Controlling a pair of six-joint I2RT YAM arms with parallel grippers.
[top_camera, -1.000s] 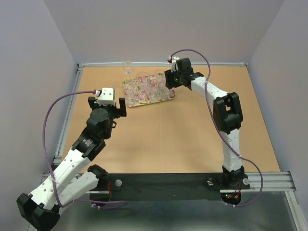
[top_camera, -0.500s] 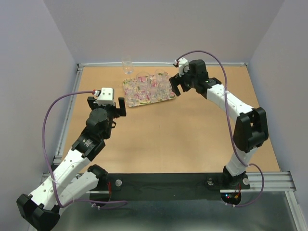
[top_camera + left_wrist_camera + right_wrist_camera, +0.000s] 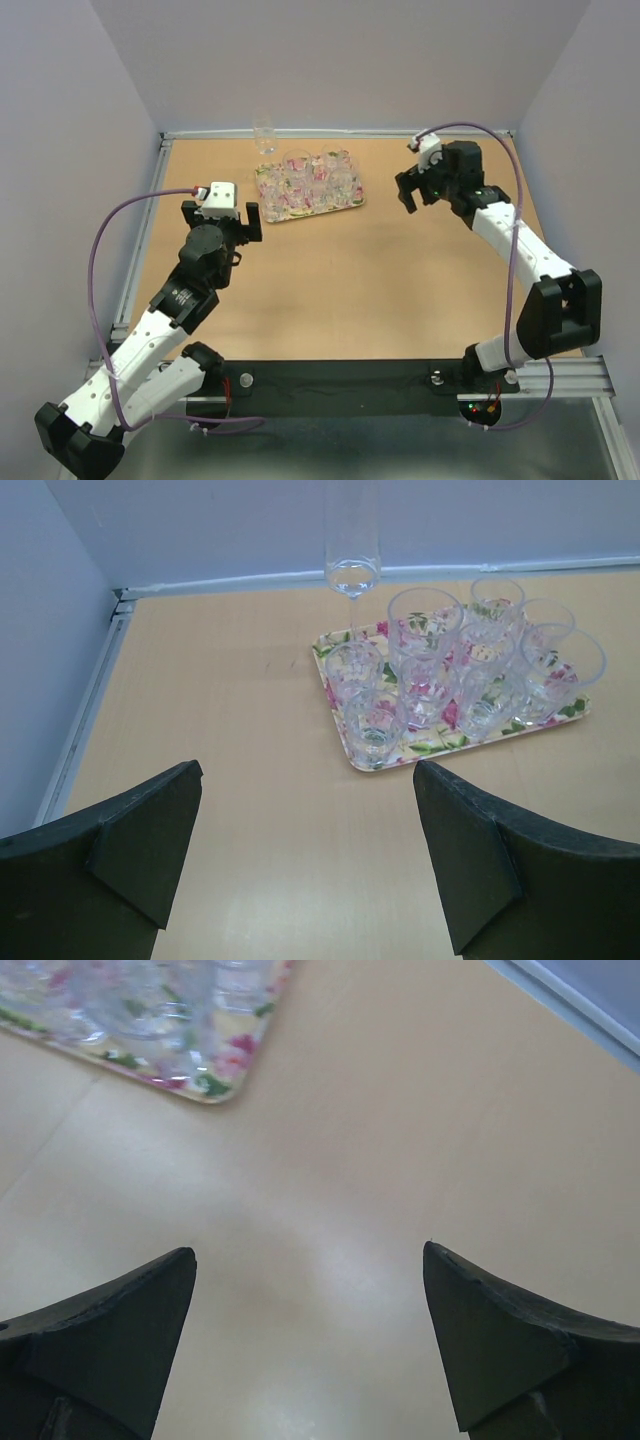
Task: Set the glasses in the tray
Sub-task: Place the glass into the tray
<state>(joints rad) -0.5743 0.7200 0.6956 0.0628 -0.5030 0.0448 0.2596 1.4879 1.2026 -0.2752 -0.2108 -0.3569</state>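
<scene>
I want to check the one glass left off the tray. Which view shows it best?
The left wrist view: the tall glass appears near and large, standing just behind the tray, though its top is cropped. Top external shows it small and faint; right wrist misses it.

Right wrist view: the cream flower-patterned rectangular tray (image 3: 225,1070) runs off the top edge at upper left, the small clear tumblers (image 3: 140,1005) on it a blur. Left wrist view: the tall narrow clear glass (image 3: 352,550) loses its rim past the top edge. From above, the tumblers overlap beyond counting
</scene>
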